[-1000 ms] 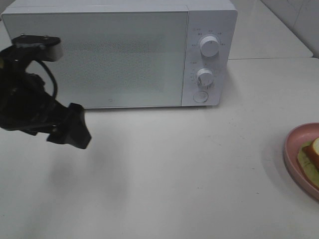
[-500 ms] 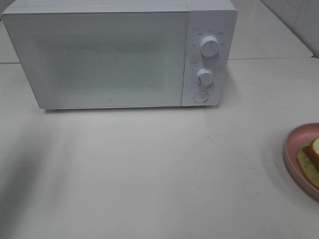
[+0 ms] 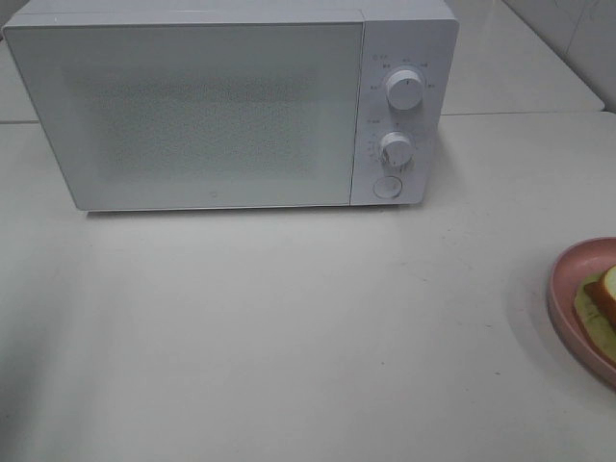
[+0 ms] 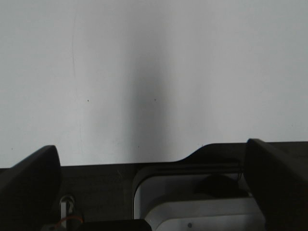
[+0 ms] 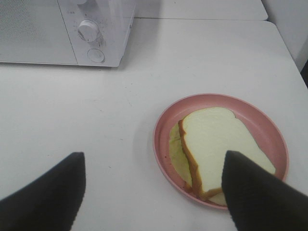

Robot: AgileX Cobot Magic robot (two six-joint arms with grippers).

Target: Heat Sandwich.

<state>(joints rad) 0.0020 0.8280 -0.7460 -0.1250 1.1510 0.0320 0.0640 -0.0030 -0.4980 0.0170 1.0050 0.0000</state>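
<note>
- Both end effectors spread wide, empty: left end effector (image 4: 151, 192) over bare table (image 4: 154, 72), right end effector (image 5: 154, 192) above sandwich (image 5: 216, 144).
- Sandwich on pink plate (image 5: 166, 120), well right of closed microwave (image 3: 231, 106).

Sandwich (image 5: 216, 149): we record square white-bread slices with tan crusts, stacked flat, the top slice shifted off a pale yellow-green layer beneath. It lies on a round pink plate (image 5: 166, 122) at the near right of the table, well apart from the microwave. In the high view we see only its left edge (image 3: 602, 308).
</note>
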